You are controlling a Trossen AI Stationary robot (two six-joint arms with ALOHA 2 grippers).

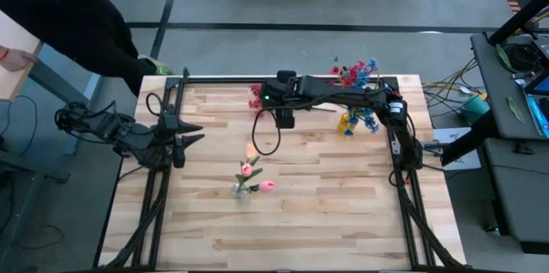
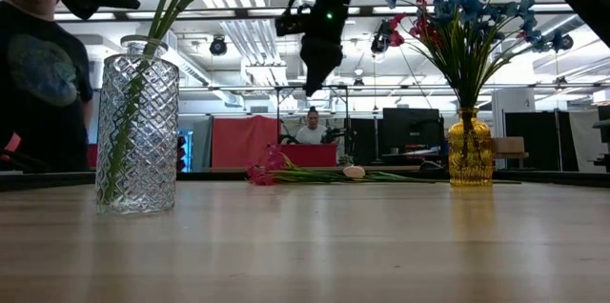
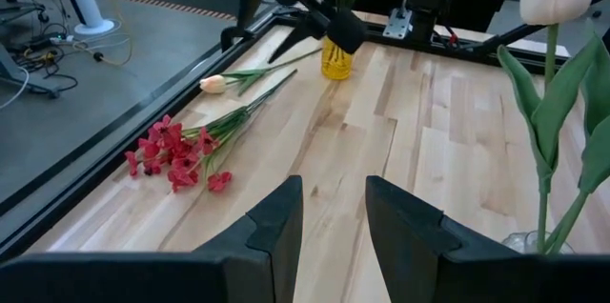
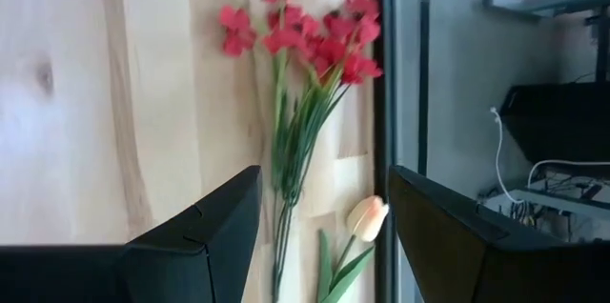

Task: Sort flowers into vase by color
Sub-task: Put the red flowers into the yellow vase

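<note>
A red flower cluster (image 4: 305,31) and a peach tulip bud (image 4: 367,217) lie flat on the table near its far edge, also seen as the red cluster (image 1: 256,97) and the red cluster (image 3: 176,155). My right gripper (image 4: 324,236) hovers open above their stems, clear of them, and shows as the right gripper (image 1: 285,118). A yellow vase (image 1: 347,124) holds blue and red flowers (image 2: 457,8). A clear glass vase (image 2: 136,131) holds pink tulips (image 1: 250,170). My left gripper (image 3: 334,217) waits open at the table's left, seen as the left gripper (image 1: 184,136).
A person in dark clothes (image 1: 77,15) stands beyond the table's far left corner. A black frame rail (image 1: 223,78) runs along the far edge beside the lying flowers. Bare wood (image 1: 326,213) spreads over the near half of the table.
</note>
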